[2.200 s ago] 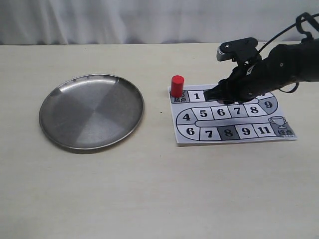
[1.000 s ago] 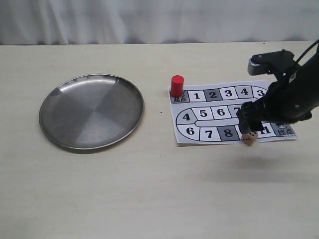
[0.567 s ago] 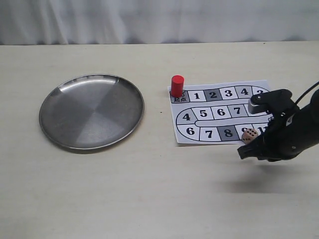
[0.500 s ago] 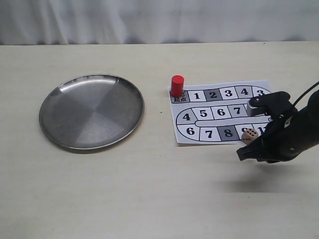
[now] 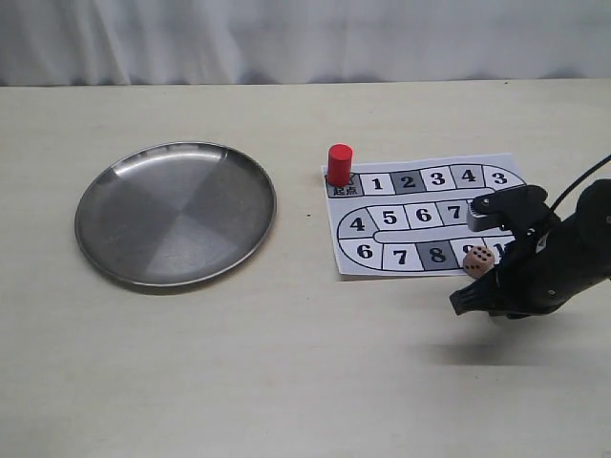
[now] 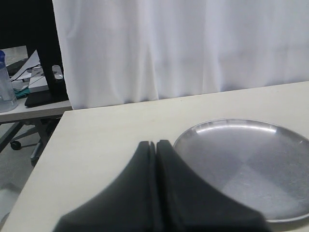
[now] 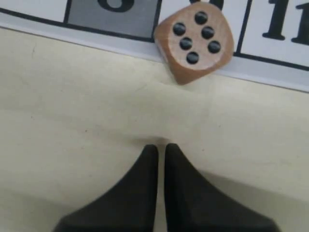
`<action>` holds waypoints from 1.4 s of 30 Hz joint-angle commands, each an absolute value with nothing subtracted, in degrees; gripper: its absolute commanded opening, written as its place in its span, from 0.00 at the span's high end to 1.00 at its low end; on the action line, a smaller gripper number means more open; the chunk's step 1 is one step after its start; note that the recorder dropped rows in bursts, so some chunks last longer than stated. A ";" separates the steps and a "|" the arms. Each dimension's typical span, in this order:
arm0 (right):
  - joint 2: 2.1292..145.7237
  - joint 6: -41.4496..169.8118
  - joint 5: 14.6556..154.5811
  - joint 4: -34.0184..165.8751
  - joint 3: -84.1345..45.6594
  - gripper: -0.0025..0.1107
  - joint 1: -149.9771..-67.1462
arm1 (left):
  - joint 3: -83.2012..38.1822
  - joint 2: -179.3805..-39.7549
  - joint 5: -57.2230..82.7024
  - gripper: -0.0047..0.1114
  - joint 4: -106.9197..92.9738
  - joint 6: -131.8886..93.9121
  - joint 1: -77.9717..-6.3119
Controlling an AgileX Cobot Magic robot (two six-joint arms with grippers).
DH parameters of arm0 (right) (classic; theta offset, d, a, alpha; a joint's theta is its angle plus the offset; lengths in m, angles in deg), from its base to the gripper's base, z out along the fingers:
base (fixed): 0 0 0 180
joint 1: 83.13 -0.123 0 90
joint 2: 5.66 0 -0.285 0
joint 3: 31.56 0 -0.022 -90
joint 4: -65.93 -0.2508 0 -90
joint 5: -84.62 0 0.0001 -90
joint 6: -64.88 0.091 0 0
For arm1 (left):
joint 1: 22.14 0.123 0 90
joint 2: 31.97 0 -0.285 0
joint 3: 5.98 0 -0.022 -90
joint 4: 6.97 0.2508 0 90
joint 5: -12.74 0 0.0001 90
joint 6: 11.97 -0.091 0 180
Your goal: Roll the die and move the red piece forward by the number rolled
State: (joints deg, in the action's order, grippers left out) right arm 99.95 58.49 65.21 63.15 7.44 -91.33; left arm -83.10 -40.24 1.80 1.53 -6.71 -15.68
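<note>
The pale tan die [image 5: 478, 260] rests on the front edge of the paper game board [image 5: 434, 234], by square 9, with several dark pips on its top face [image 7: 195, 41]. The red piece [image 5: 339, 164] stands upright on the start square at the board's far left corner. My right gripper [image 5: 460, 303] hovers over bare table just in front of the die, a short way off it. Its fingers [image 7: 161, 146] are almost together with nothing between them. My left gripper [image 6: 155, 143] is shut and empty near the steel plate [image 6: 241, 164]; the exterior view does not show it.
A round steel plate [image 5: 176, 212] lies on the left of the table, with nothing in it. The numbered board lies right of centre, its right end partly behind my right arm. A white curtain runs along the table's far edge.
My right gripper carried the die from the board's top row to its front edge, let it go there, and drew back toward the table's front. The red piece stayed put.
</note>
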 commanded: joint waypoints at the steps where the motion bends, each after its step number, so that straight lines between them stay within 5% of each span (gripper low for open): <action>1: 99.94 58.64 65.15 63.78 7.63 0.94 -90.93 | -83.20 -39.93 2.75 0.96 1.26 -6.42 -16.21; 9: 94.68 57.01 55.06 54.04 -4.48 0.94 -92.01 | -83.20 -39.93 2.75 0.96 1.26 -6.42 -16.21; 17: 97.47 51.65 62.09 50.38 -17.61 0.92 -100.09 | -83.20 -39.93 2.75 0.96 1.26 -6.42 -16.21; 24: 109.57 51.65 63.35 50.36 -29.63 0.48 -102.65 | -83.20 -39.93 2.75 0.96 1.26 -6.42 -16.21; 27: 114.19 51.65 63.58 50.70 -33.57 0.39 -102.26 | -83.20 -39.93 2.75 0.96 1.26 -6.42 -16.21; 42: 128.65 51.65 58.75 53.90 -46.99 0.38 -102.26 | -83.20 -39.93 2.75 0.96 1.26 -6.42 -16.21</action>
State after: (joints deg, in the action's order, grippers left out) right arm 127.35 52.07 58.76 52.88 -45.97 -102.57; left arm -83.10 -40.24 1.80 1.53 -6.71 -15.68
